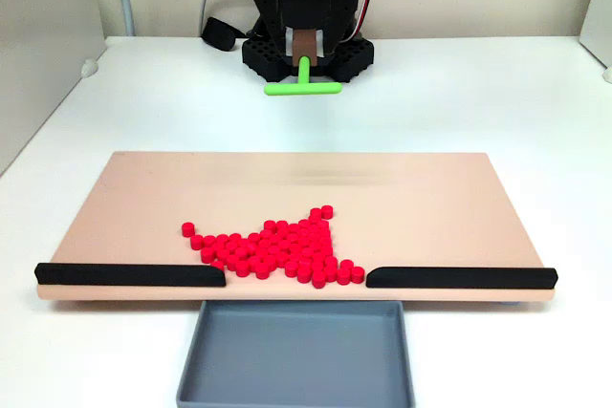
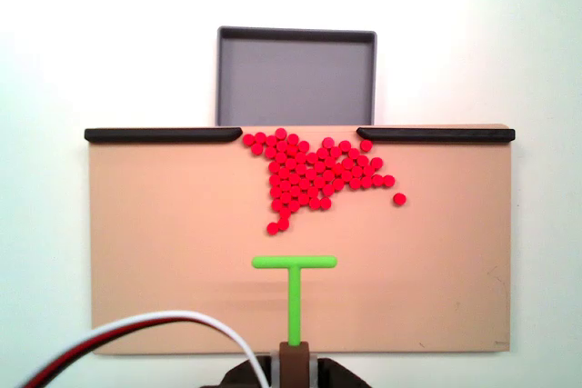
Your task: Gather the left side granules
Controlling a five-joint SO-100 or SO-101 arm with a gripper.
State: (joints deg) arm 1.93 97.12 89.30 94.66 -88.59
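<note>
The granules (image 1: 277, 247) are small red cylinders piled on a tan board (image 1: 143, 198), at the gap between two black strips. In a fixed view the granules (image 2: 314, 174) spread in a wedge, with one stray to the right (image 2: 399, 199). My gripper (image 1: 304, 53) is at the back by the arm's base, shut on the stem of a green T-shaped tool (image 1: 303, 86). In a fixed view the gripper (image 2: 294, 353) enters from the bottom, and the green tool's (image 2: 295, 283) crossbar sits apart from the pile, on the arm's side of it.
Black strips (image 1: 129, 274) (image 1: 459, 277) line the board's front edge, leaving a middle gap. A grey tray (image 1: 296, 355) sits just beyond that gap, also seen as the tray (image 2: 296, 79). White, red and black cables (image 2: 155, 333) cross a board corner. White table all round.
</note>
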